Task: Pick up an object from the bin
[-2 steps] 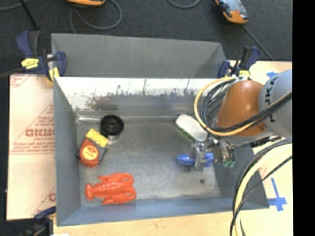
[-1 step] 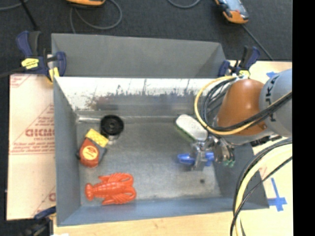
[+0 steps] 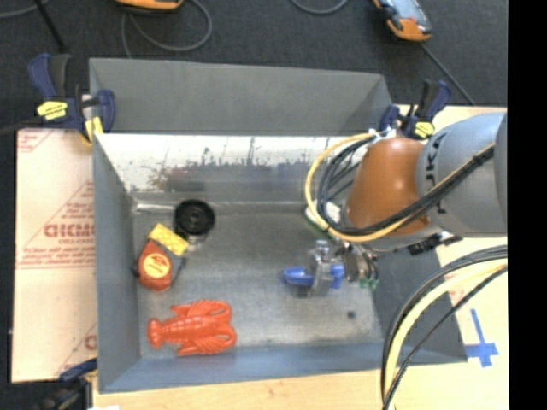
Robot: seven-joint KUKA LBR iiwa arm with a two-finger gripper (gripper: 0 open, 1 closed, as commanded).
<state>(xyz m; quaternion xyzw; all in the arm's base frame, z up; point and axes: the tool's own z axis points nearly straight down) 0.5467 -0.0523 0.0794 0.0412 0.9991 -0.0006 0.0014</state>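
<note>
Bin (image 3: 256,101), grey metal, four loose items. Step in hand, by judgement: grasp stage, pick not yet made. Hand (image 3: 329,270): low over the bin floor, right of centre, touching or just beside a small blue piece (image 3: 297,277) that lies to its left; open or closed, cannot tell. Arm: enters from the right, orange wrist cover (image 3: 385,186) and looped cables above the hand, pointing steeply down. Next move calls for: seating on the blue piece, closing, lifting straight. Well apart at left: black disc (image 3: 194,218), orange-and-yellow round item (image 3: 158,261), red lobster toy (image 3: 192,327).

Robot lab: cabled arm (image 3: 461,169) over grey metal bin (image 3: 239,101).
</note>
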